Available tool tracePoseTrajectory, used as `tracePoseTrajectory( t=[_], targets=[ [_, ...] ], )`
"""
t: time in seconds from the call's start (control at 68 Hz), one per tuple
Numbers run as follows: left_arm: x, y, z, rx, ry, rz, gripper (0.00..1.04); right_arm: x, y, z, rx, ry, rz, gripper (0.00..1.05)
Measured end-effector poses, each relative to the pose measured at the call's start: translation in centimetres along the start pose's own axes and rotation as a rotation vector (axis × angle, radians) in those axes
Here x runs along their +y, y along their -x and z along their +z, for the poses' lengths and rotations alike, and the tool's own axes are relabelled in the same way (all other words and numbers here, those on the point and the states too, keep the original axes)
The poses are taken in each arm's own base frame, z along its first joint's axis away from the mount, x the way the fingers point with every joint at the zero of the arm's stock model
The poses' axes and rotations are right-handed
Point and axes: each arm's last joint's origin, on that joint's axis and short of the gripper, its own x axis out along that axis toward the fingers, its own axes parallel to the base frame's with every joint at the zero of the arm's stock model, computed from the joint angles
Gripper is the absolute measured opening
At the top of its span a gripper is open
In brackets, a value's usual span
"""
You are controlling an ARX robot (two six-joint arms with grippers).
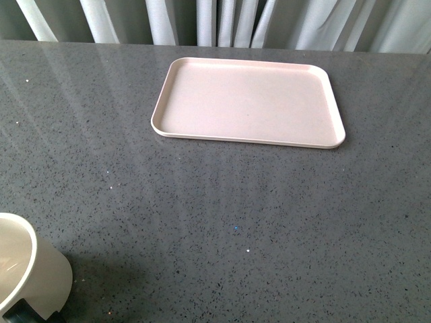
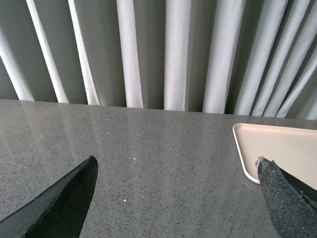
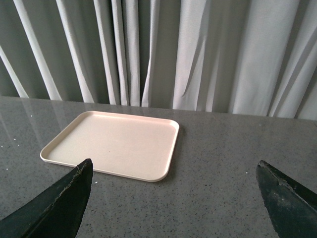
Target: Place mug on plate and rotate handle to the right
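The cream-white mug (image 1: 27, 272) stands at the near left corner of the front view, cut off by the frame edge. A dark bit of my left gripper shows at the mug's base. The pale pink plate (image 1: 248, 102) lies empty at the back middle of the table. My right arm doesn't show in the front view. My left gripper (image 2: 176, 166) is open over bare table, with the plate's corner (image 2: 277, 144) beside one finger. My right gripper (image 3: 173, 168) is open too, and the plate (image 3: 114, 144) lies ahead of it.
The grey speckled table (image 1: 222, 222) spreads across the front view. White curtains (image 1: 222, 20) hang along its far edge.
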Motion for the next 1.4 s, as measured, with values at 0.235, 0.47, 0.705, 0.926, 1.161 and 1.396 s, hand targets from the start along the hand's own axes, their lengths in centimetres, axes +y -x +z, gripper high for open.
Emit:
tracePoseTrajectory(
  t=[0.235, 0.47, 0.705, 0.926, 1.161, 1.396],
  targets=[
    [0.0, 0.0, 0.0, 0.000, 0.000, 0.000, 0.95, 0.0, 0.0, 0.0, 0.000, 0.000, 0.000, 0.96],
    [0.0, 0.0, 0.0, 0.000, 0.000, 0.000, 0.95, 0.0, 0.0, 0.0, 0.000, 0.000, 0.000, 0.96],
    [0.0, 0.0, 0.0, 0.000, 0.000, 0.000, 0.95, 0.0, 0.0, 0.0, 0.000, 0.000, 0.000, 0.96],
    [1.4, -1.0, 0.6, 0.597, 0.258, -0.111, 0.95, 0.0, 0.0, 0.0, 0.000, 0.000, 0.000, 0.96],
    [4.1, -2.1, 1.6, 0.656, 0.221, -0.013, 0.95, 0.0, 0.0, 0.0, 0.000, 0.000, 0.000, 0.96],
    [4.1, -2.8, 0.7, 0.733, 0.167, -0.036, 0.95, 0.0, 0.0, 0.0, 0.000, 0.000, 0.000, 0.96]
  ],
)
